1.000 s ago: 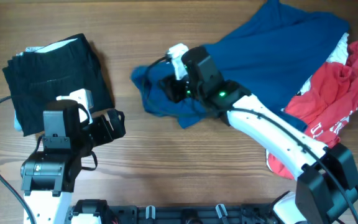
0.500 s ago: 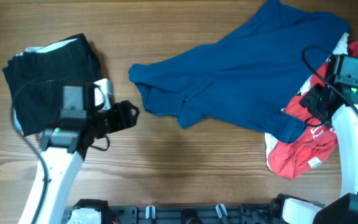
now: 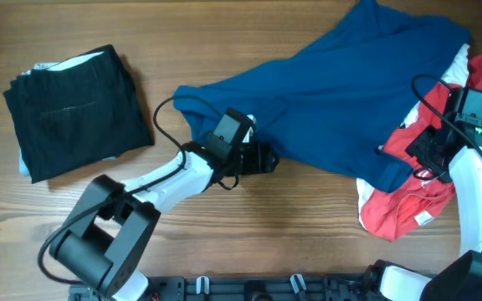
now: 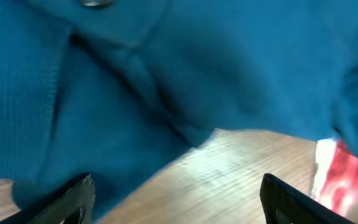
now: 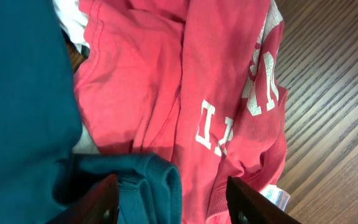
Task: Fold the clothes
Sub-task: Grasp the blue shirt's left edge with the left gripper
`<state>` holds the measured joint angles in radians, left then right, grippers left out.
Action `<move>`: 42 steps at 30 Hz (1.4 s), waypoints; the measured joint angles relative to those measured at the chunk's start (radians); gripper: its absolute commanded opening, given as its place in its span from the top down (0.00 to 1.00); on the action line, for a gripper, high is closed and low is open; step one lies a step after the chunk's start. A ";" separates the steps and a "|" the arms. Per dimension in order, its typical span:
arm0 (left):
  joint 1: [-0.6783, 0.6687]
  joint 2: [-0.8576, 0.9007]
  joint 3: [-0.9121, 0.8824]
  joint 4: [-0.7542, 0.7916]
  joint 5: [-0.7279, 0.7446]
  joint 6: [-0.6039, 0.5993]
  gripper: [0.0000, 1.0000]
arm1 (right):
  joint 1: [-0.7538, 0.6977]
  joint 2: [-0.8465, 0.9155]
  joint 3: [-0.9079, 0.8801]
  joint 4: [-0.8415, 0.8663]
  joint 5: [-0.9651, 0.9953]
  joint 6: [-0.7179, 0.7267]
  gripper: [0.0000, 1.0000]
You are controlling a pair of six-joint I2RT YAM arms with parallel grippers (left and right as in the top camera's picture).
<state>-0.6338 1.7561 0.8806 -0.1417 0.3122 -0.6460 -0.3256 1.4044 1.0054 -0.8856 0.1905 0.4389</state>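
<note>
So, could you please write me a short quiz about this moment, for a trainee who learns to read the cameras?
1. True or false: the black garment lies folded, with no gripper touching it.
2. Which garment carries white lettering? A) black B) red C) blue
3. Fill in: the left gripper, jaws open, is at the edge of the ___ shirt.
Key: 1 true. 2 B, the red garment. 3 blue, the blue shirt.

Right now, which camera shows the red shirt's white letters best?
The right wrist view: the red shirt fills it, letters big and sharp. Overhead shows them tiny beside the blue shirt; left wrist catches only a red blur.
</note>
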 measured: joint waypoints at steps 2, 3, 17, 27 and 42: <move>-0.011 0.007 0.008 0.003 -0.043 -0.018 0.38 | 0.000 0.000 0.000 0.000 0.000 -0.010 0.44; -0.013 0.011 0.008 0.003 -0.064 -0.027 0.49 | 0.000 0.000 0.000 0.000 0.000 -0.014 0.44; -0.016 0.024 0.025 -0.116 -0.295 -0.104 0.70 | 0.000 0.000 -0.001 -0.008 0.000 -0.037 0.44; -0.007 0.009 0.042 -0.117 -0.304 -0.209 0.25 | 0.000 0.000 -0.001 -0.015 0.000 -0.037 0.44; -0.011 0.010 0.032 -0.079 -0.303 -0.270 0.51 | 0.000 0.000 -0.001 -0.016 0.000 -0.037 0.44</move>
<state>-0.6445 1.7664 0.9131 -0.2211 0.0097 -0.9157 -0.3256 1.4044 1.0046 -0.9016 0.1902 0.4019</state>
